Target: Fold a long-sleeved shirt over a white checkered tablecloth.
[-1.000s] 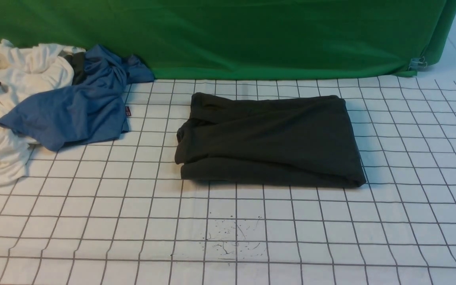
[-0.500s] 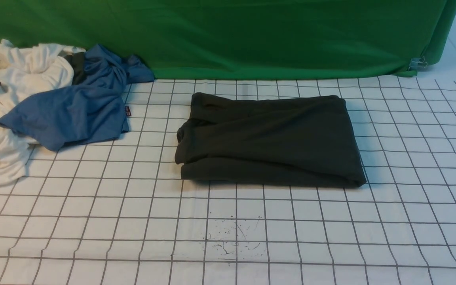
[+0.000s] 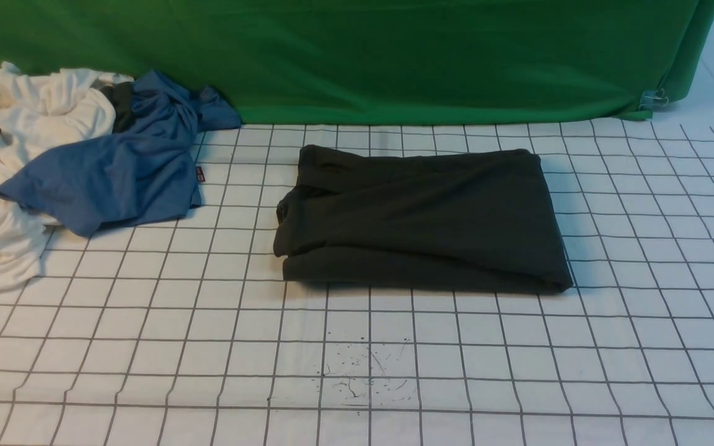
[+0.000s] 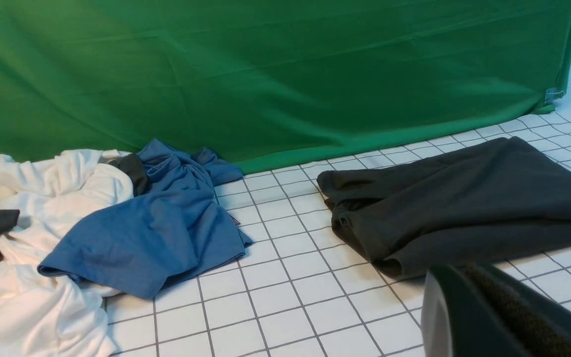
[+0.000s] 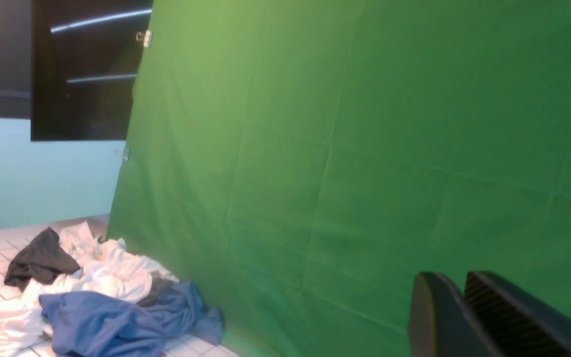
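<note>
Above the white checkered tablecloth (image 4: 285,292), left gripper (image 4: 469,310) closed, empty.

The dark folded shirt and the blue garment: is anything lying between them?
Only bare white checkered tablecloth lies between the long-sleeved shirt and blue garment, as the front view shows.

Matt dark cotton-like shirt (image 3: 422,217) lies on smooth, thin checkered tablecloth (image 3: 518,359).

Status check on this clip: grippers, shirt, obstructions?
Left gripper shut, empty; right gripper empty. Dark charcoal long-sleeved shirt folded on white checkered tablecloth. Nothing obstructing.
</note>
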Controlling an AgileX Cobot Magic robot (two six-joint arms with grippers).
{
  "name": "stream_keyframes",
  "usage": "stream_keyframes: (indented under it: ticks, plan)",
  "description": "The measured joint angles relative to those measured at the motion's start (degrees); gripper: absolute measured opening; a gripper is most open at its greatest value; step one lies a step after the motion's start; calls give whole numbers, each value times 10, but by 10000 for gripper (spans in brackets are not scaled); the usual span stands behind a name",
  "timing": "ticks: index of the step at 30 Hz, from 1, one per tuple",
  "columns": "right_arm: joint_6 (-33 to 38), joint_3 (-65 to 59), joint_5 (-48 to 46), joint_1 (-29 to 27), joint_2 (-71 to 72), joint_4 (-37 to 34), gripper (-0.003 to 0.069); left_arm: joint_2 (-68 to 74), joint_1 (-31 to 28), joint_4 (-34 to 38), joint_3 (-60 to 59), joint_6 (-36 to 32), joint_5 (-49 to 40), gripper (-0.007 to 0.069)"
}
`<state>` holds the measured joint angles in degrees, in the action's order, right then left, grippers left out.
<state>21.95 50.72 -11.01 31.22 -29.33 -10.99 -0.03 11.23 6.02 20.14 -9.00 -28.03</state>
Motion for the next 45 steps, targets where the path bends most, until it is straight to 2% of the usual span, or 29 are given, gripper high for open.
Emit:
stream_keyframes:
  ticks: [4,6,9,13,18,20,25,33,39,45]
  plan:
    - [-3,-68,55,-10,24,18,29,0,0,0,0,0,0,-31]
    - [-12,-102,83,-26,37,21,15,0,0,0,0,0,0,-31]
    - [-52,-199,142,-99,72,22,13,0,0,0,0,0,0,-31]
    - [-97,-292,156,-197,117,28,13,0,0,-1,0,0,0,-31]
    - [-191,-403,126,-309,194,115,13,0,0,-2,0,0,0,-31]
    - [-232,-435,100,-332,226,147,13,0,0,-2,0,0,0,-31]
    - [-260,-501,64,-344,275,176,13,0,0,-2,0,0,0,-31]
    - [-266,-512,-4,-332,293,182,11,0,0,-2,-1,0,0,-29]
    - [-269,-512,-14,-324,293,184,11,0,0,-2,-1,0,0,-29]
    - [-316,-512,-16,-323,293,185,11,0,0,-2,-1,0,0,-29]
